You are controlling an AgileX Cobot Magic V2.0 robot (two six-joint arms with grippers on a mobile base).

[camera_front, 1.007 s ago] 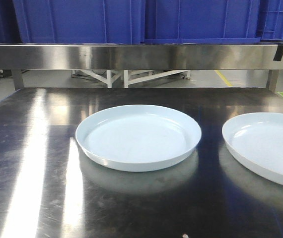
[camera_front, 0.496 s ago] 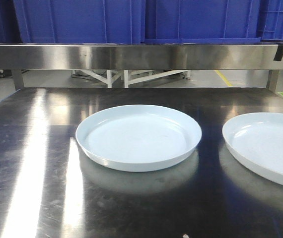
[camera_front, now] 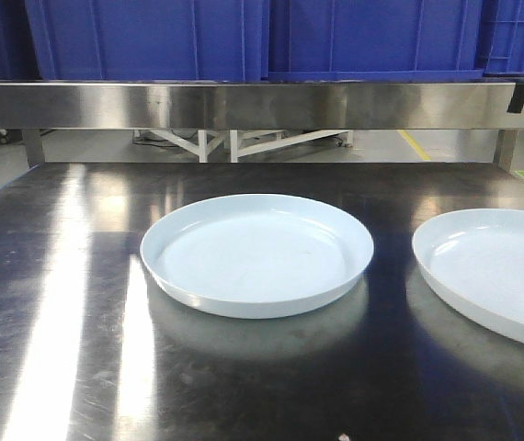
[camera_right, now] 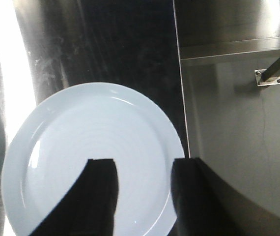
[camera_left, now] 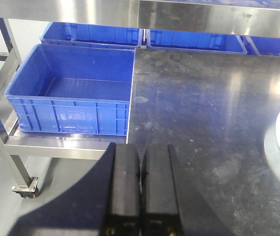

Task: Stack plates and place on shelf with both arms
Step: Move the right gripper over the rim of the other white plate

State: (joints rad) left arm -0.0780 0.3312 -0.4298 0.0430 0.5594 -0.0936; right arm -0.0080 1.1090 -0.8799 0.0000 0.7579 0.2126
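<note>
where the steel tabletop (camera_front: 60, 276) ends at the back, a long steel rail (camera_front: 244, 103) crosses the front view, with big blue crates (camera_front: 152, 37) ranged above it and a strip of black tape (camera_front: 517, 96) near its right end. off the table's left edge, the left wrist view shows an open side crate (camera_left: 71, 93), also blue, on a lower steel stand (camera_left: 56, 142) with a caster (camera_left: 26, 188); its wall sits just beside the tabletop edge. the left gripper (camera_left: 141, 169) hangs over the table's near left corner, its two black fingers pressed together with only a thin seam between them and nothing held. the right gripper (camera_right: 142, 162) has its fingers spread wide above the near part of the right-hand plate (camera_right: 81, 128), gripping nothing; whether it touches the plate i cannot tell. that plate lies close to the table's right edge, with grey floor and a bolted table foot (camera_right: 267, 76) beyond. the middle plate (camera_front: 256, 253) lies flat at the centre of the tabletop, beside the right-hand one with a dark gap of steel between, so the two are unstacked. both are round, shallow, glossy pale blue-white and plain, with a low upturned rim, each mirrored faintly in the steel.
</note>
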